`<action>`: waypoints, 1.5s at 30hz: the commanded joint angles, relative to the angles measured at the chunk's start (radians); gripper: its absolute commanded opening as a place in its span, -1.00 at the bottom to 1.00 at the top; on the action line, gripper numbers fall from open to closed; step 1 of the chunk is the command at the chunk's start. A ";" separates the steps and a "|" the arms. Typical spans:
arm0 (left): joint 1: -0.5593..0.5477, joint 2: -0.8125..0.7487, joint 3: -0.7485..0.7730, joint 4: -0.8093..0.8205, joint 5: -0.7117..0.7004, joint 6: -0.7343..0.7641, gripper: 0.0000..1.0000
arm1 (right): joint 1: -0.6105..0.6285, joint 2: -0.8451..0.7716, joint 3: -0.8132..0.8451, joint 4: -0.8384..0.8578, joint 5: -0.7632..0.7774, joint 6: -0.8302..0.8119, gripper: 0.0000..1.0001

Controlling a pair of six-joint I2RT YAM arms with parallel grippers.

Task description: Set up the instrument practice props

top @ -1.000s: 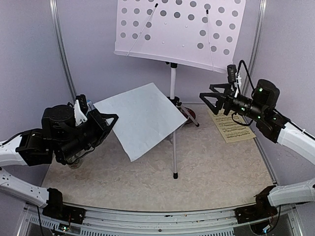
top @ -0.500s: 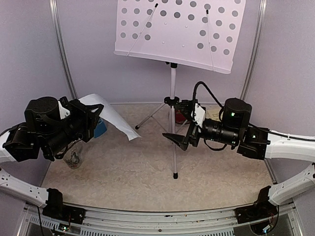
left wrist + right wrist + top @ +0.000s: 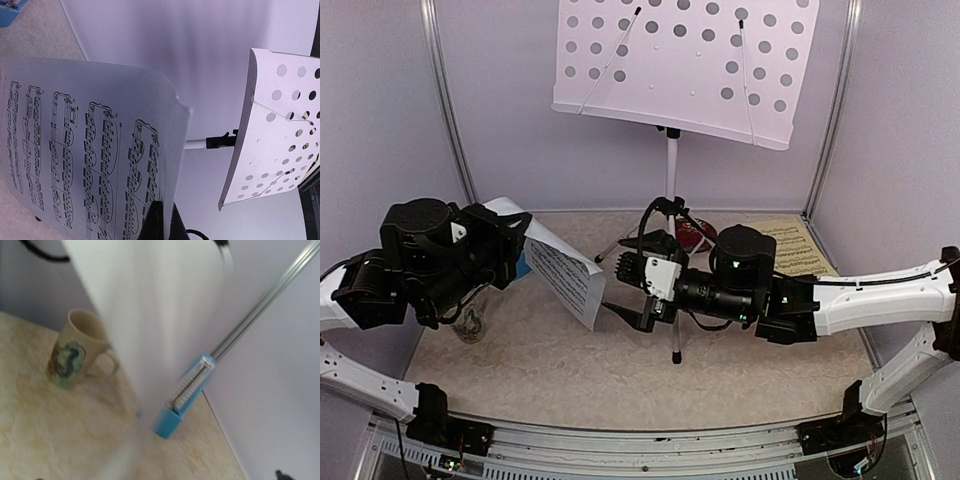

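Note:
My left gripper (image 3: 523, 236) is shut on the white music sheet (image 3: 565, 278) and holds it upright above the table, printed side to the front. In the left wrist view its fingers (image 3: 159, 222) pinch the sheet's (image 3: 90, 150) edge. My right gripper (image 3: 605, 283) is open, its jaws wide, right at the sheet's lower right edge; I cannot tell if it touches. The white perforated music stand (image 3: 680, 60) stands on its tripod (image 3: 671, 200) at the back. The yellow sheet (image 3: 802, 246) lies back right. The blue metronome (image 3: 187, 395) stands by the left wall, behind the blurred sheet (image 3: 150, 315).
A patterned mug (image 3: 75, 350) stands on the table under my left arm, also in the top view (image 3: 470, 322). A red plate (image 3: 697, 236) lies by the tripod foot, partly hidden by my right arm. The stand's desk (image 3: 280, 135) is far above the held sheet.
My right arm has swung from the back right across to the centre, up to the sheet. My left gripper has pulled back left and turned the sheet from flat to upright.

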 commanded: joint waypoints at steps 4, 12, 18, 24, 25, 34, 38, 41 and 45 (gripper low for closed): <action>-0.008 0.026 0.011 0.082 -0.033 0.011 -1.00 | 0.021 0.049 0.060 0.126 0.006 0.120 0.97; -0.012 0.036 -0.021 0.163 -0.045 0.003 -1.00 | 0.032 0.095 0.084 0.239 0.204 0.138 -0.16; -0.012 0.043 -0.032 0.204 -0.043 0.014 -1.00 | 0.034 0.068 0.065 0.251 0.240 0.141 -1.00; 0.034 0.051 -0.013 0.237 -0.023 0.220 -0.45 | 0.013 0.005 0.075 0.122 0.253 0.271 -1.00; 0.062 0.045 -0.014 0.238 -0.002 0.292 -0.29 | -0.009 -0.014 0.075 0.080 0.231 0.331 -1.00; 0.499 0.041 -0.164 0.400 0.527 0.914 0.98 | -0.150 -0.258 0.001 -0.116 0.119 0.610 -1.00; 0.688 0.166 -0.196 0.469 0.846 0.997 0.98 | -0.156 -0.363 -0.004 -0.215 0.149 0.650 -1.00; 0.773 0.330 -0.169 0.533 1.037 1.054 0.97 | -0.158 -0.427 -0.012 -0.267 0.183 0.668 -1.00; 0.790 0.618 -0.001 0.524 1.159 1.120 0.97 | -0.158 -0.483 -0.028 -0.316 0.201 0.711 -1.00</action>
